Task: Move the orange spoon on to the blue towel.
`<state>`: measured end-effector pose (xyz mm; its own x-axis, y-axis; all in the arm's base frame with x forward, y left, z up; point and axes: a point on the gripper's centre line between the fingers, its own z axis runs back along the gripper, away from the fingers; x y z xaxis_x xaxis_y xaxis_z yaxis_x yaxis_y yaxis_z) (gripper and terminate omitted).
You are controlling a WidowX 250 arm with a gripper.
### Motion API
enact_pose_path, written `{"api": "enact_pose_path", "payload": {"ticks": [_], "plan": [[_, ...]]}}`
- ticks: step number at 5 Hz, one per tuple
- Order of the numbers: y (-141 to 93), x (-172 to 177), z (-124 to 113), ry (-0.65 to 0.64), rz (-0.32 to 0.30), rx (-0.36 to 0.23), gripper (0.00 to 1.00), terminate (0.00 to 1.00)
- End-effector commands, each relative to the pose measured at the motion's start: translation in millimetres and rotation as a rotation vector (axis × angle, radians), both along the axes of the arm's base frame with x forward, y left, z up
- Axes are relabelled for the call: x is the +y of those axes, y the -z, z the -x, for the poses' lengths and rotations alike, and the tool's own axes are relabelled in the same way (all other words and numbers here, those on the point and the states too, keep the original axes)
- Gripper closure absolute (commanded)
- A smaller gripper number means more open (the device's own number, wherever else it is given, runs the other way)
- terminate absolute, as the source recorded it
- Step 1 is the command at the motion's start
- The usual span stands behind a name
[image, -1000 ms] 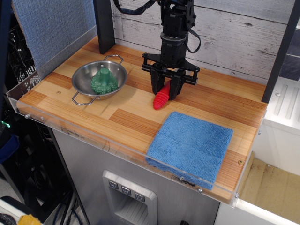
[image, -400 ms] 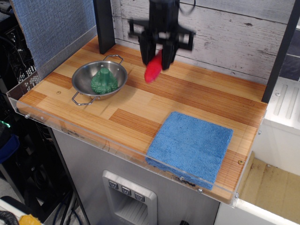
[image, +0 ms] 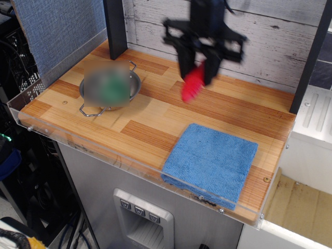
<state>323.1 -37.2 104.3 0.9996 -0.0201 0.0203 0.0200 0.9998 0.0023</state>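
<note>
My gripper (image: 198, 72) is shut on the orange spoon (image: 193, 87) and holds it in the air above the middle of the wooden table. Only the red-orange ribbed end shows, hanging down and to the left below the fingers; the rest is hidden between them. The gripper is motion-blurred. The blue towel (image: 212, 161) lies flat at the front right of the table, below and a little right of the spoon, with nothing on it.
A steel bowl (image: 110, 89) with a green object inside stands at the left, blurred. A clear plastic rim (image: 104, 150) runs along the table's front edge. A dark post (image: 115, 26) and a white plank wall (image: 270, 41) stand behind.
The gripper lifted the spoon off the table, swung left and up, and has now moved right, toward the towel side, still holding the spoon.
</note>
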Motion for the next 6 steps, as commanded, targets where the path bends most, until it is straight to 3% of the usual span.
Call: {"api": "enact_pose_path", "payload": {"ticks": [1,3,5,6], "plan": [[19.1,-35.6,39.4,0.049,0.035,0.052,1.0,0.0],[47.6,-29.0,49.3,0.016,0.006,0.118,1.0,0.0],[61.4,-25.7,47.4,-0.03,-0.004,0.167,1.0,0.0],[62.8,-30.6,45.5,-0.053,-0.005,0.192,0.0,0.0]]}}
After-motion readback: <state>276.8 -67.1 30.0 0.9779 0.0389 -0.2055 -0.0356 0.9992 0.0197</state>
